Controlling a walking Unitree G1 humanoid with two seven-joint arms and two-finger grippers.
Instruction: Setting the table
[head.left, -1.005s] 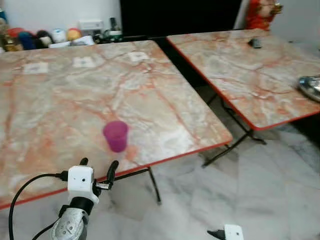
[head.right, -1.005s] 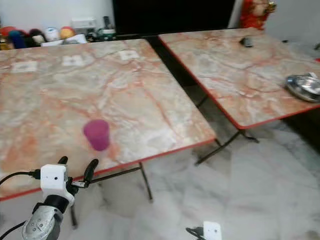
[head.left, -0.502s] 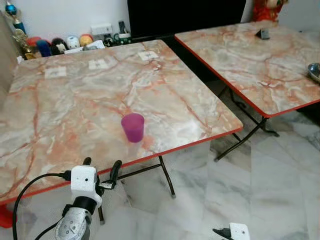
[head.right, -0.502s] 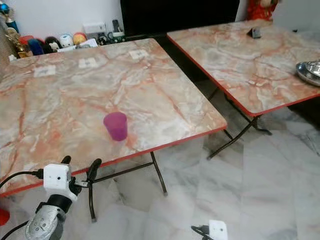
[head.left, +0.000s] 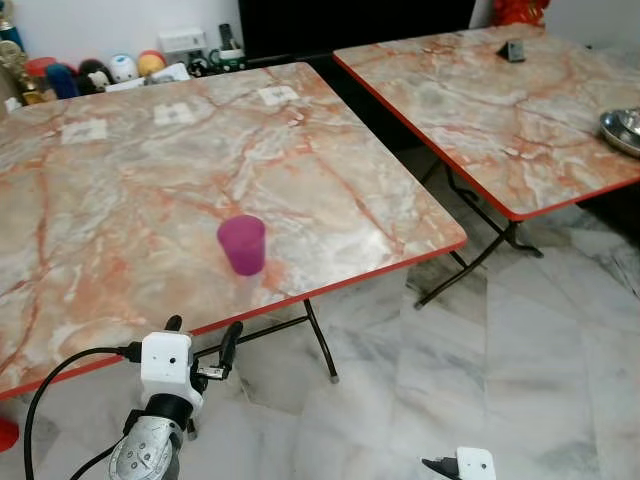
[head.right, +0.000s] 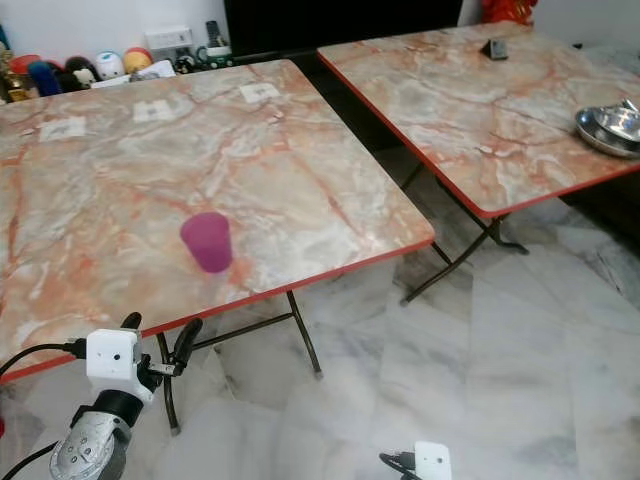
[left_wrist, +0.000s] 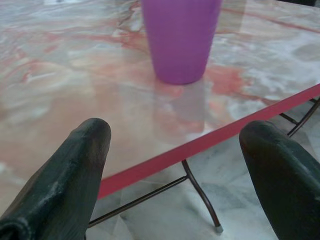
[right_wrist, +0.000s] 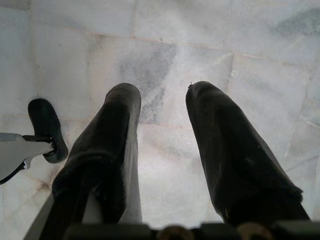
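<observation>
A purple cup (head.left: 241, 244) stands upright on the near marble-patterned table (head.left: 120, 180), close to its red front edge. My left gripper (head.left: 200, 330) hovers just off that edge, below and in front of the cup, open with nothing between its fingers. In the left wrist view the cup (left_wrist: 181, 35) stands straight ahead beyond the open fingers (left_wrist: 85, 150). My right gripper (right_wrist: 162, 100) hangs low over the floor, open and empty. A steel dish (head.right: 610, 128) lies on the second table (head.left: 480, 110) at the right.
A narrow gap separates the two folding tables, whose metal legs (head.left: 320, 345) reach the white marble floor (head.left: 480, 350). White cards (head.left: 85, 129) lie at the far side of the near table. Toys (head.left: 120, 68) line the back wall. A small dark object (head.left: 511, 50) sits far right.
The whole view has shifted a little as the camera moved. The cup stands where it was on the table. Both grippers look the same as before.
</observation>
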